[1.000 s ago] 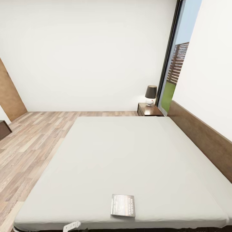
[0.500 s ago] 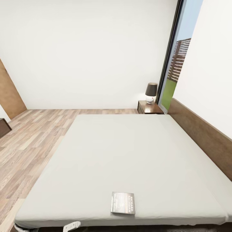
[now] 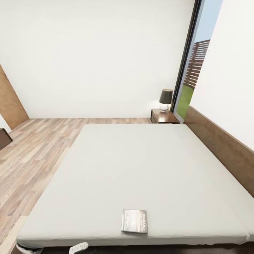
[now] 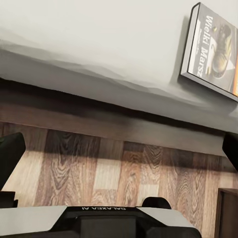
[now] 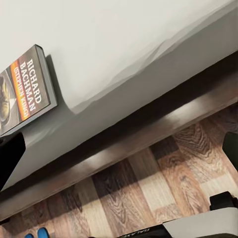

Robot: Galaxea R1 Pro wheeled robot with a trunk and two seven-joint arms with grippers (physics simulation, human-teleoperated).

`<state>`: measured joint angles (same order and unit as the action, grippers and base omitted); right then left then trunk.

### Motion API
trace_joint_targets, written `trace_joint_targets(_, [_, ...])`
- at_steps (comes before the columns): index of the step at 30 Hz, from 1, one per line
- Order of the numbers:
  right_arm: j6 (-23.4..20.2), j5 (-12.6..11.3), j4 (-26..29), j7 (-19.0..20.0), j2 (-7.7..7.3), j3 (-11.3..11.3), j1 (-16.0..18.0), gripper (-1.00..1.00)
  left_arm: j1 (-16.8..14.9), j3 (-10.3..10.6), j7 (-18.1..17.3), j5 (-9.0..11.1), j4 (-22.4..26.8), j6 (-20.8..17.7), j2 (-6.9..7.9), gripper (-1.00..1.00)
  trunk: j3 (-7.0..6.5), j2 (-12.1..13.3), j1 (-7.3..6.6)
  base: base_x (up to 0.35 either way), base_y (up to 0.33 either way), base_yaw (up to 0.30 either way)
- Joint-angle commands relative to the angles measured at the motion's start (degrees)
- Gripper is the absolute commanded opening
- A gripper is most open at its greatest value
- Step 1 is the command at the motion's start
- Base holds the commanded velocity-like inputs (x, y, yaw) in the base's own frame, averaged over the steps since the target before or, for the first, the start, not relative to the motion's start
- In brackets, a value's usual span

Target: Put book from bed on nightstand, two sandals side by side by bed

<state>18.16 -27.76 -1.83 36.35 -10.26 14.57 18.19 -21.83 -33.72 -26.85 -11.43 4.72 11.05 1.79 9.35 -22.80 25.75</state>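
The book (image 3: 134,221) lies flat on the light grey mattress of the bed (image 3: 141,165), close to its near edge. It also shows in the left wrist view as the book (image 4: 210,49) and in the right wrist view as the book (image 5: 22,91), with its orange band and white lettering. My left gripper (image 4: 119,153) is open and empty, below the bed's edge and over the floor. My right gripper (image 5: 119,153) is likewise open and empty. Blue tips of the sandals (image 5: 42,233) peek in on the floor near the bed frame. A nightstand (image 3: 165,116) stands at the far corner by the headboard.
A lamp (image 3: 165,100) with a dark shade sits on the nightstand, beside the tall window (image 3: 192,70). Wood-plank floor (image 3: 31,155) runs along the bed's left side. A dark brown piece of furniture (image 3: 3,139) cuts in at the left edge. The headboard (image 3: 222,148) lines the right.
The whole head view has shifted a little, showing more of the bed's near edge; the camera moved. The book has not moved on the mattress.
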Motion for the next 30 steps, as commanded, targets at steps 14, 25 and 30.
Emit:
trace_joint_targets(14, [0.2, 0.2, -0.2, 0.2, 0.00, 0.5, 0.1, 1.00, -0.1, -0.5, -0.1, -0.6, -0.1, 0.3, 0.05, 1.00, 0.62, -0.1, 0.03, 0.000, 0.000, 0.061])
trace_joint_targets(25, [0.2, 0.2, -0.2, 0.1, -0.02, 0.4, 0.1, 1.00, -0.1, -0.3, -0.7, -0.5, 0.4, 0.2, 0.33, 1.00, 1.47, -0.1, 0.03, 0.000, 0.000, 0.127])
trace_joint_targets(30, [0.2, 0.2, -0.2, 0.3, -0.03, 0.5, 0.1, 1.00, -0.6, -0.2, -0.7, -0.5, 1.1, -0.1, 0.15, 1.00, 1.87, -0.1, 0.03, 0.000, 0.000, 0.129])
